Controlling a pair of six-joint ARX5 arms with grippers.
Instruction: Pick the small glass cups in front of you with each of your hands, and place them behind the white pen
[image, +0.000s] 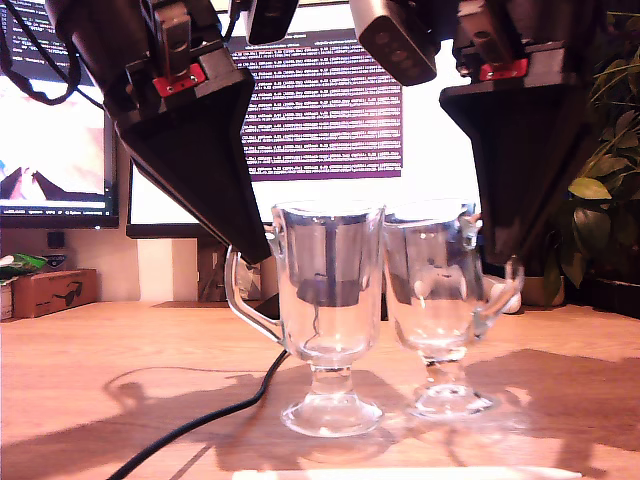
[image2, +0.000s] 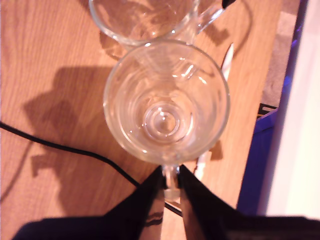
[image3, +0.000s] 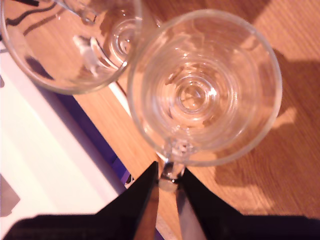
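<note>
two glass cups on a wooden tabletop (image: 90, 350), each held by its loop handle; my first end effector (image: 258, 250) (image2: 170, 176) is narrow, its wedge fingers closed on the handle of the first glass cup (image: 325, 290) (image2: 165, 102); my second end effector (image: 500, 255) (image3: 167, 172) is likewise narrow, closed on the handle of the second glass cup (image: 440, 290) (image3: 205, 85); both cups stand upright with their feet on the tabletop, side by side near its middle, bowls touching or all but touching, handles turned away from each other; the white pen (image: 400, 473) (image2: 226, 57) (image3: 119, 92) lies along the tabletop's near edge, just in front of the cups; a black cable (image: 200, 425) (image2: 75, 150) runs from the foot of the first glass cup toward the near edge, passing under my first end effector; by the far edge stand a lit monitor (image: 320, 90), a cardboard box (image: 55, 290) and a leafy plant (image: 600, 190), all well apart from the cups.
</note>
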